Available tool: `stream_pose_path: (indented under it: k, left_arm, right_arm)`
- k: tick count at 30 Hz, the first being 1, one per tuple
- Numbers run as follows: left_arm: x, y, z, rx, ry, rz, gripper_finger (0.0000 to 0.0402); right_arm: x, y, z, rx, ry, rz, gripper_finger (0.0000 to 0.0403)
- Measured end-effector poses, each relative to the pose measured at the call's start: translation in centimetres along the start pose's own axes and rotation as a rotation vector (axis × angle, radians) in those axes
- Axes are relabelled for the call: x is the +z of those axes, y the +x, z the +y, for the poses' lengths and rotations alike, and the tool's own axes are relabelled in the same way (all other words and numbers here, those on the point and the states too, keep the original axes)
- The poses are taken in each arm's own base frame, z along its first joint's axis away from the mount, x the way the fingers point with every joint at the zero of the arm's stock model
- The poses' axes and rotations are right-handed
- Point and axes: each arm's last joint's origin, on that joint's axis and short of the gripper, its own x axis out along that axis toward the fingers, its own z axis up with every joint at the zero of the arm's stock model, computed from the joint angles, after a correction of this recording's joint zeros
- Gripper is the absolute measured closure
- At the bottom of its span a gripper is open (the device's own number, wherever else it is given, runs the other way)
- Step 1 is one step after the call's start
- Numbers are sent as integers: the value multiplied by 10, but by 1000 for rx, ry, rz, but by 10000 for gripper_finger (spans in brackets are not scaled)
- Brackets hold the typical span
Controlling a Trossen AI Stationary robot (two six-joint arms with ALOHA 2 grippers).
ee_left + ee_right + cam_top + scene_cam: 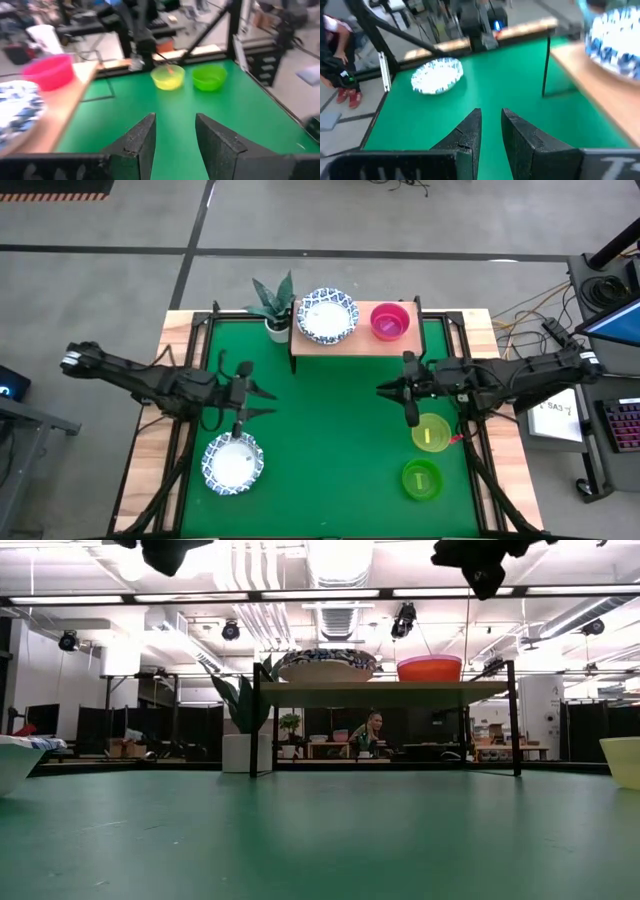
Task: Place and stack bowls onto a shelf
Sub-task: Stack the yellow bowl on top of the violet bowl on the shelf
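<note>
Green mat: a flat felt-like sheet covering the bench, whose light wood shows at the edges.
Left gripper: jaws spread apart, nothing between them, held above the mat just beyond the near blue-rimmed bowl.
Right gripper: jaws parted a little, holding nothing, raised over the mat beside the yellow bowl.
Shelf: pale wooden board on thin black legs at the far side of the mat.
On the shelf: a wide white bowl with a wavy blue-patterned rim and a smooth pink-red bowl, side by side, apart.
On the mat: yellow bowl and green bowl, both plain, round and glossy, close together at the right; the near blue-rimmed bowl at the left.
Plant: spiky green leaves in a white pot, just left of the shelf.
</note>
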Motion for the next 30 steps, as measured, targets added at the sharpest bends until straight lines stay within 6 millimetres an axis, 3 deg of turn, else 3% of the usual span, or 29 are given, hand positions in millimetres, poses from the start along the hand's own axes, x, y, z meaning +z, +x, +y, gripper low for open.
stream_pose_path:
  k: [7,14,21,30]
  left_arm:
    - [3,-24,8,110,-6,-84,280]
    - [5,-29,10,113,-13,-106,280]
    - [2,-22,8,110,-18,-73,280]
    - [-3,-10,5,106,-24,-23,280]
  right_arm:
    - [15,17,8,-55,163,261,339]
    - [20,37,18,-25,328,550,339]
    - [13,45,26,-155,409,816,339]
    - [-14,49,27,-291,574,979,339]
